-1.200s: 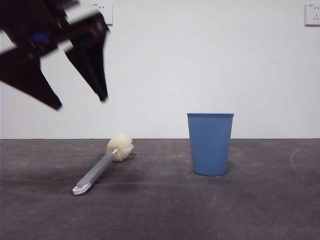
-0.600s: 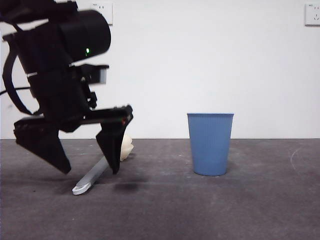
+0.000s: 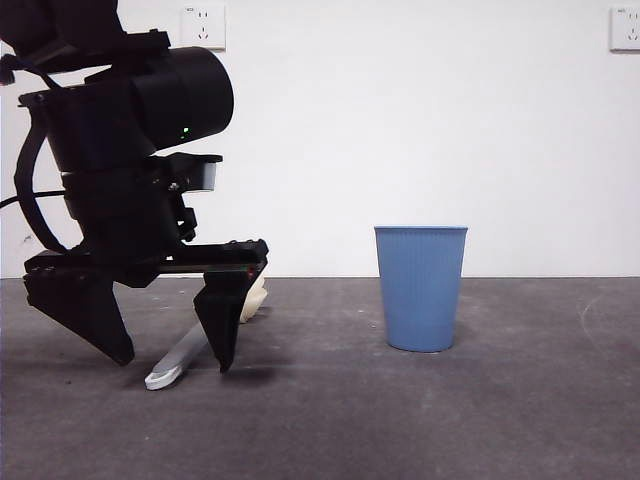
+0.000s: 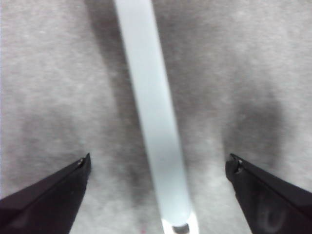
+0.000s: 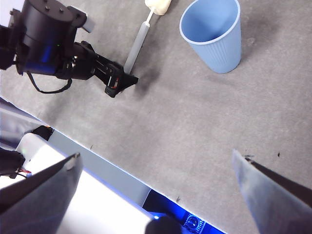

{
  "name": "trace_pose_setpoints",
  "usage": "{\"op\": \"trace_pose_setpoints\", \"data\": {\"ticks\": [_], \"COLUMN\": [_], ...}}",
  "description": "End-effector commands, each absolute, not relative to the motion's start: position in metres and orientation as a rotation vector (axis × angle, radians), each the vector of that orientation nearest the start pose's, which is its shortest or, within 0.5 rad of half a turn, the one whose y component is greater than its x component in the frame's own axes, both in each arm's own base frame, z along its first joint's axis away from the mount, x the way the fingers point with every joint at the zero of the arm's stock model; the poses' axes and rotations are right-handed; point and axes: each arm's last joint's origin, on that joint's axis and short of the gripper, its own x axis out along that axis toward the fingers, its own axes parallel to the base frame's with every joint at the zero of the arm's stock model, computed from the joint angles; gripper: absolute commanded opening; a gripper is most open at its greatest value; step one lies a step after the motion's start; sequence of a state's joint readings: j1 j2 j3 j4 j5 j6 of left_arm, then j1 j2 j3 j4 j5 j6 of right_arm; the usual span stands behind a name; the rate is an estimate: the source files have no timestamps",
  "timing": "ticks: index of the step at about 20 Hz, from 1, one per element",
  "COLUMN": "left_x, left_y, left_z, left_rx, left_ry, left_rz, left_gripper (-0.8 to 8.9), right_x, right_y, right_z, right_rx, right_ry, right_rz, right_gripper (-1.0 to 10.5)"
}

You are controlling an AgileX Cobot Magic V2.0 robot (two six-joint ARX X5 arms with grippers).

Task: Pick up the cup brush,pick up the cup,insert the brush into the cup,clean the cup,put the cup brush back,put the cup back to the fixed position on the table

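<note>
The cup brush (image 3: 183, 357) lies flat on the table (image 3: 420, 420), its white looped end nearest the camera and its cream sponge head (image 3: 257, 297) partly hidden behind a jaw. My left gripper (image 3: 172, 362) is down at the table, open, with one jaw on each side of the grey handle (image 4: 153, 122) and not touching it. The left gripper (image 4: 160, 160) sits near the looped end. The sky-blue cup (image 3: 420, 288) stands upright to the right, apart from the brush. High above, my right gripper (image 5: 157, 157) is open and holds nothing; below it are the cup (image 5: 214, 36) and brush (image 5: 138, 44).
Two wall sockets (image 3: 203, 25) (image 3: 625, 28) sit on the white wall behind. In the right wrist view the table's edge (image 5: 112, 175) runs diagonally, with white and blue equipment beyond it.
My left arm has come down from the upper left to the table. Its open jaws now straddle the brush handle, slightly lower than half a second ago. Cup and brush have not moved.
</note>
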State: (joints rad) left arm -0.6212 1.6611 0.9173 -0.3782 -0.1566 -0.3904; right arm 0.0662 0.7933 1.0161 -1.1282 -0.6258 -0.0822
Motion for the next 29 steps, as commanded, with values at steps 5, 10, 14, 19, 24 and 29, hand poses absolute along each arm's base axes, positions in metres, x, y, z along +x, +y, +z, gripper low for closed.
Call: {"op": "trace_pose_setpoints", "data": {"ticks": [5,10,14,19,24,29], "left_x": [0.251,0.25,0.249,0.249,0.25,0.247], "left_y": [-0.177,-0.177,-0.178,-0.178,-0.174,-0.169], "left_z": [0.154,0.154,0.154,0.154,0.156,0.172], "left_rx": [0.081,0.057,0.04,-0.004,-0.005,0.02], "left_ry": [1.116,1.139,1.15,1.155,1.157,1.12], "left_rz": [-0.201,-0.225,-0.229,-0.203,-0.195,-0.232], "left_gripper": [2.91,1.48,0.86,-0.14,-0.09,-0.09], "right_x": [0.115,0.115,0.115,0.115,0.115,0.116], "right_y": [0.025,0.025,0.025,0.025,0.025,0.025], "right_z": [0.333,0.333,0.333,0.333,0.333,0.333], "right_rx": [0.185,0.185,0.186,0.192,0.209,0.206], "right_ry": [0.852,0.852,0.853,0.856,0.863,0.869], "right_rz": [0.68,0.68,0.68,0.677,0.669,0.671], "right_gripper": [5.7,5.7,5.7,5.7,5.7,5.7]}}
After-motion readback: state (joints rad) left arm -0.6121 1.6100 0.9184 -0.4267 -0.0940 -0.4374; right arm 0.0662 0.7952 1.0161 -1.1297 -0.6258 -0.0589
